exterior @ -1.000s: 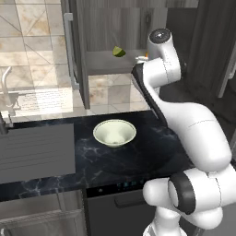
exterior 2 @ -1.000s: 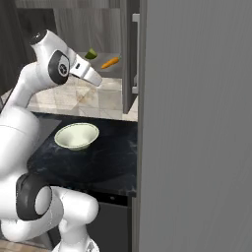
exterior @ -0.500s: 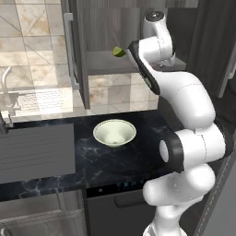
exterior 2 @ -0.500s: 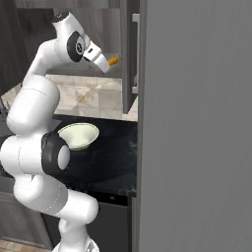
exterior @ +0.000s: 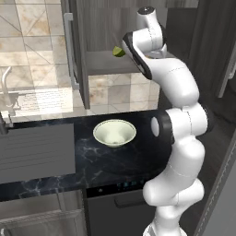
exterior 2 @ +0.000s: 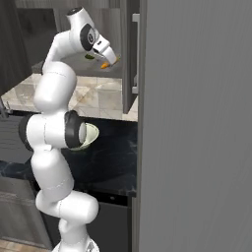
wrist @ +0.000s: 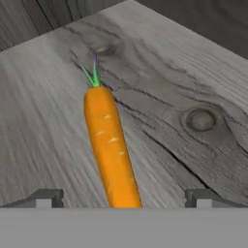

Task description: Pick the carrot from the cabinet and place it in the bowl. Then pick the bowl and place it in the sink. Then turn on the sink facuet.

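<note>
The carrot (wrist: 110, 150) lies flat on the grey wood shelf of the cabinet (exterior: 108, 69), its green stem pointing away from the hand. The gripper (wrist: 121, 197) is wide open, one finger tip on each side of the carrot, with free room to both; neither touches it. A green fruit (exterior: 119, 51) sits on the same shelf near the arm, apart from the carrot. The open cabinet door (exterior: 77, 50) stands left of the arm. The bowl (exterior: 115, 132) rests on the dark counter (exterior: 92, 166) below, with the sink (exterior: 34, 150) to its left. Compared with a second ago, the arm has reached up into the cabinet, closer to the carrot.
</note>
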